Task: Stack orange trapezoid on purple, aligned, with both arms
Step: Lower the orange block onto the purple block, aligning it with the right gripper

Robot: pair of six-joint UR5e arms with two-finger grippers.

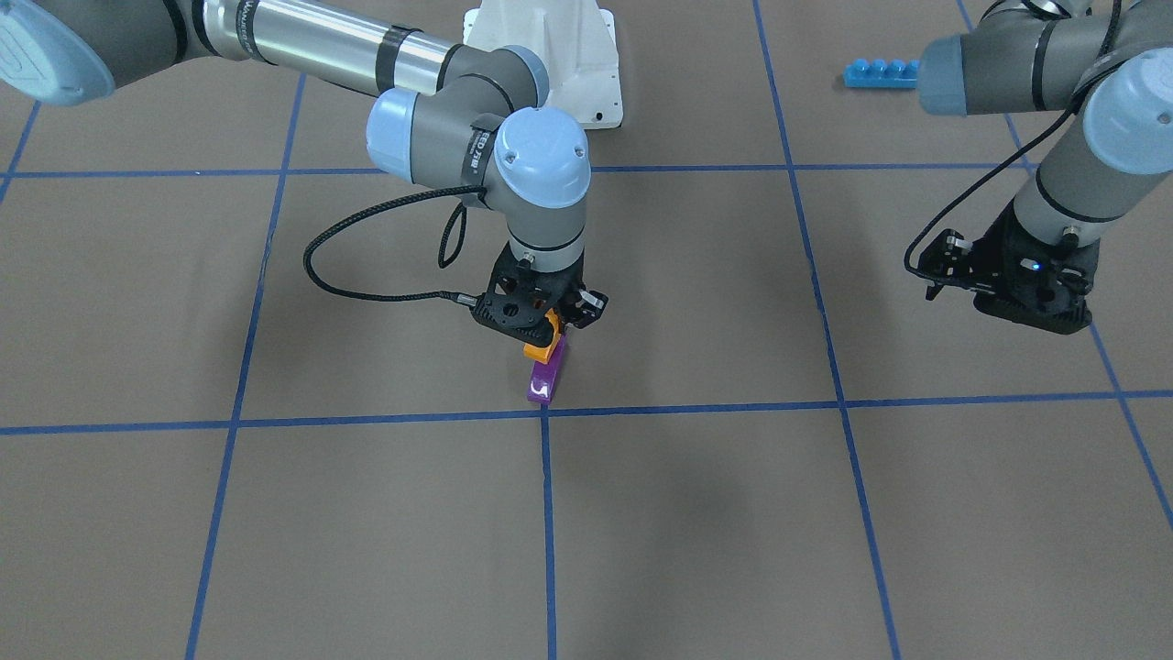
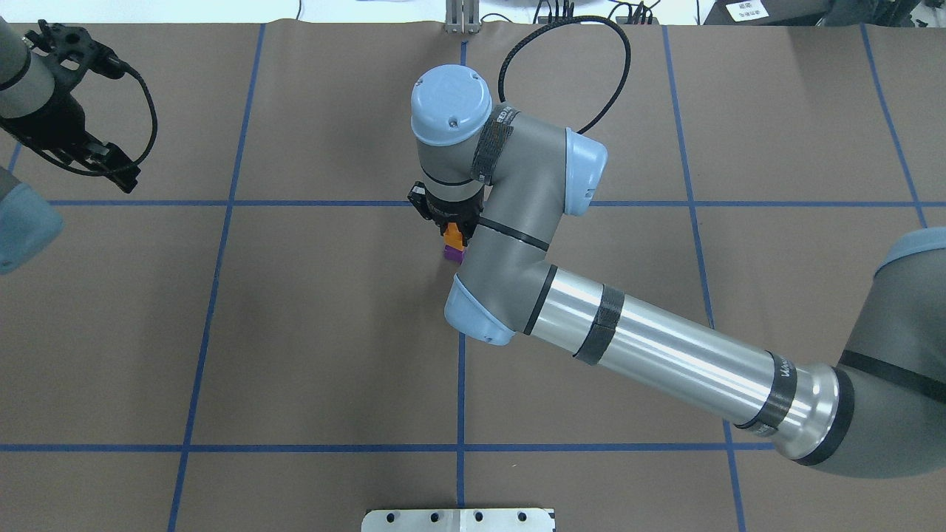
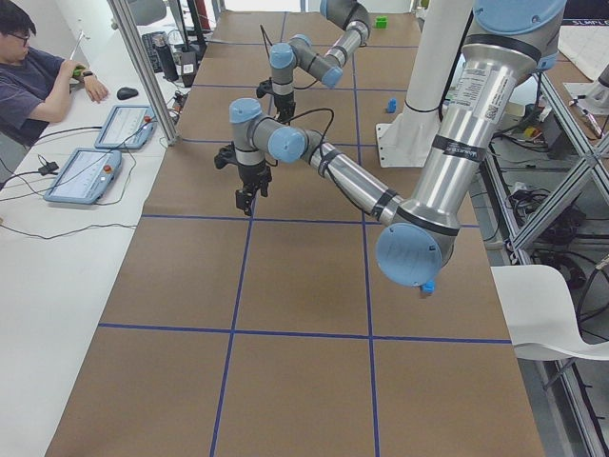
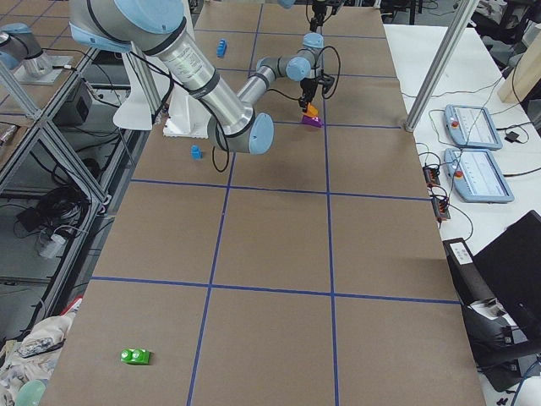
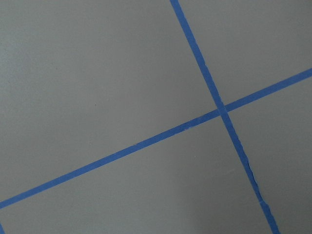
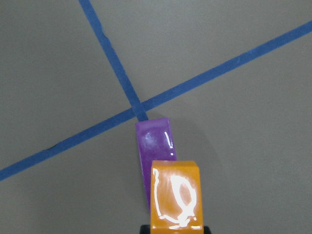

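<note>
The purple brick (image 1: 544, 379) lies on the brown table by a blue tape crossing. My right gripper (image 1: 553, 328) is shut on the orange trapezoid (image 1: 542, 346) and holds it directly over the purple brick's robot-side end. I cannot tell whether the two bricks touch. In the right wrist view the orange trapezoid (image 6: 175, 200) covers the near part of the purple brick (image 6: 155, 144). My left gripper (image 1: 1026, 307) hangs over bare table far to the side, empty, with its fingers apart in the exterior left view.
A long blue four-stud brick (image 1: 880, 72) lies near the left arm's base. A small blue brick (image 4: 196, 152) and a green brick (image 4: 135, 356) lie elsewhere on the table. A white arm pedestal (image 1: 586, 73) stands at the robot's edge.
</note>
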